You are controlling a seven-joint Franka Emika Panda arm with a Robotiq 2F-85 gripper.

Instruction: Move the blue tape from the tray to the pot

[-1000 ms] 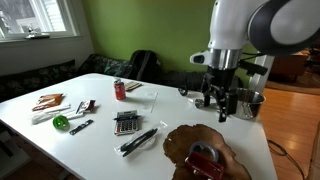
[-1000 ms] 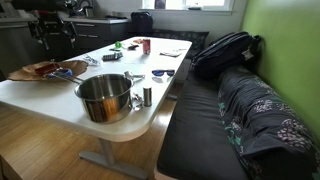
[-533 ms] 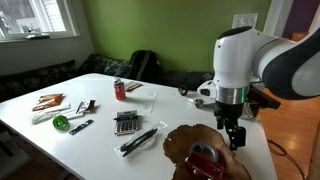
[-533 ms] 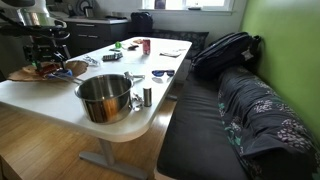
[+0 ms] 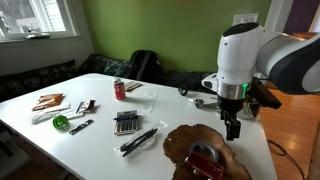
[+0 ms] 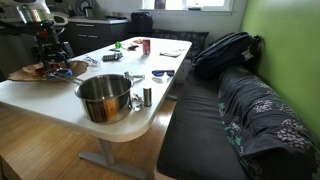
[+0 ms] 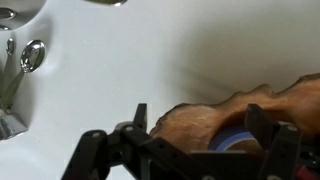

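The dark brown tray with a wavy rim (image 5: pixel 180 140) lies at the near right of the white table and also shows in the other exterior view (image 6: pixel 30 72). My gripper (image 5: pixel 232 128) hangs just over it, jaws open and empty (image 6: pixel 52 58). In the wrist view the gripper (image 7: pixel 199 114) straddles the tray's edge (image 7: pixel 190 118). The blue tape (image 7: pixel 236 140) lies in the tray, close to the right finger (image 7: pixel 258 120) and partly hidden by the gripper body. A red flat item (image 5: pixel 205 160) also lies in the tray. The steel pot (image 6: pixel 105 96) stands apart at the table's edge.
Metal scoops (image 7: pixel 32 54) lie on the white table beside the tray. A red can (image 5: pixel 119 90), a calculator (image 5: pixel 126 123), pens and a green object (image 5: pixel 60 122) lie across the table. A small shaker (image 6: pixel 147 97) stands by the pot. A black backpack (image 6: pixel 225 50) sits on the bench.
The arm has come down near the tray, shifting only a little sideways; the gripper now hangs open just above the tray. Nothing on the table has moved.
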